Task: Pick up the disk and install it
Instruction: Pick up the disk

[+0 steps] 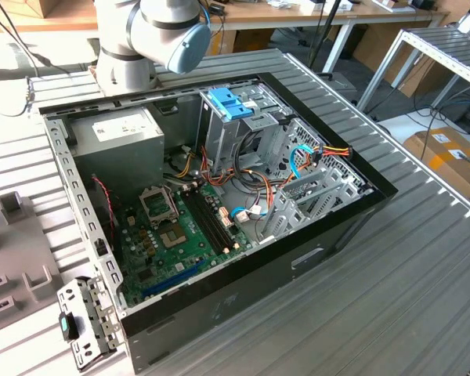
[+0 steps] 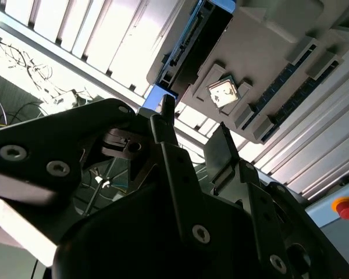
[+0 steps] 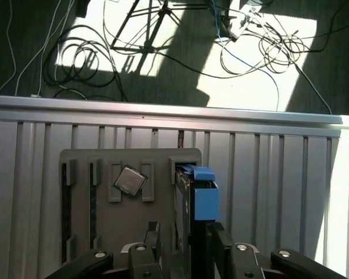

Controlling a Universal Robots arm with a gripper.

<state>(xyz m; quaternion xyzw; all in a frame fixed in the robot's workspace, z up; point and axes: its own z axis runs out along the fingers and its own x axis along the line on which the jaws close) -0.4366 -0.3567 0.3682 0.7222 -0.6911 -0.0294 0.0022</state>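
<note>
The gripper (image 3: 188, 229) hangs open over the grey parts tray (image 3: 128, 157), its fingers on either side of the disk (image 3: 196, 195). The disk stands on edge in a tray slot, near a processor chip (image 3: 130, 181).

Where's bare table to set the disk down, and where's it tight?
Free: the slatted table on the exterior view's right of the computer case, and, in the first wrist view, slats either side of the grey holder. Crowded: inside the case, cables beside the drive cage.
</note>
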